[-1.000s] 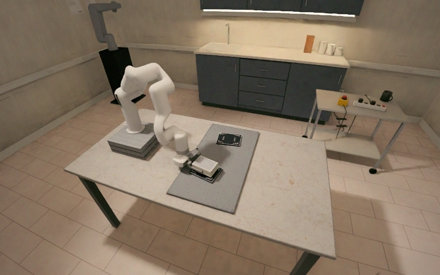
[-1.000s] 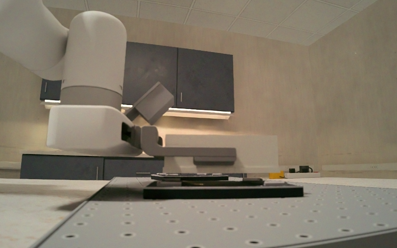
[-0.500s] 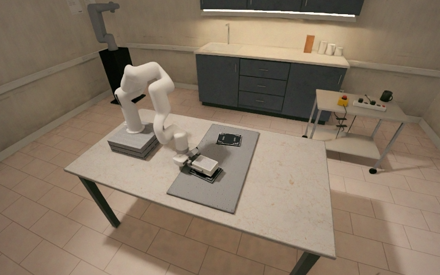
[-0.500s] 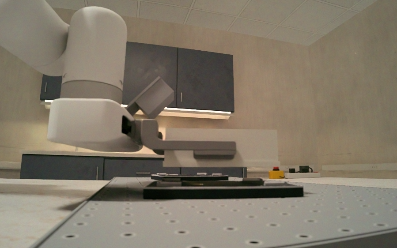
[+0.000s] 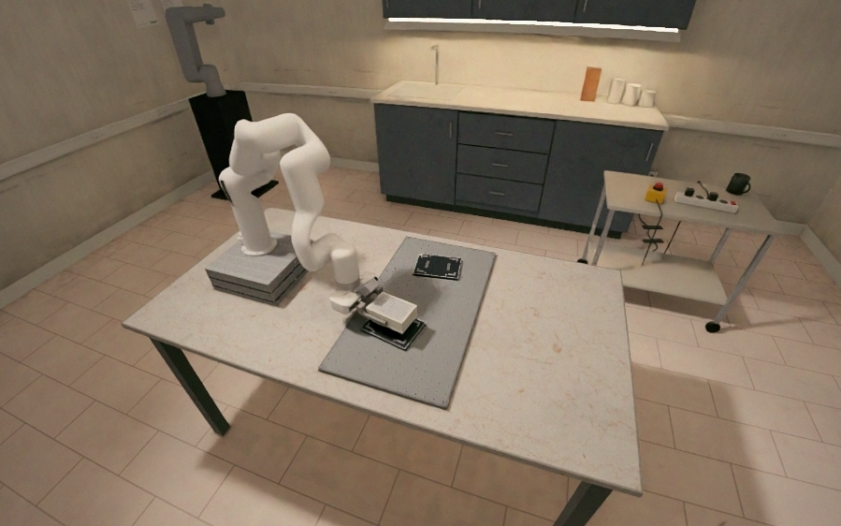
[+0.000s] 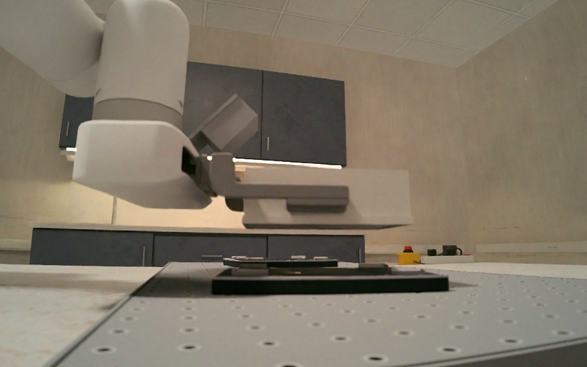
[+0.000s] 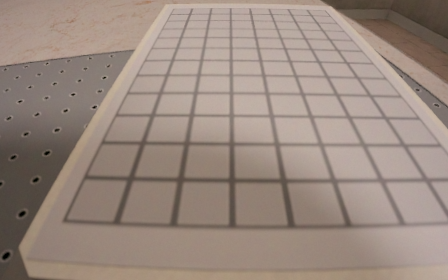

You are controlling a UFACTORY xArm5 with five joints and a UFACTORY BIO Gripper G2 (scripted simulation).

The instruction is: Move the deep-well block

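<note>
The claw (image 5: 389,312) (image 6: 318,193) is clamped on the long sides of the block (image 5: 396,311) (image 6: 380,196) (image 7: 246,130), which reaches outward from it, roughly level. The block hangs above the right-hand nest (image 5: 403,343) (image 6: 332,285), with a visible gap between them. It is pale cream, with a grid of dark lines marking squares on its top and a slightly wider foot. In the wrist view its lower left corner is whole. The far nest (image 5: 438,266) (image 6: 281,262) sits well apart on the grey pegboard (image 5: 410,385) (image 6: 263,319) (image 7: 6,125), which lies on the bench (image 5: 541,365) (image 6: 12,319) (image 7: 76,25). The wrist view crops the block's lower right corner, and the nests' corner markings are too small to read
</note>
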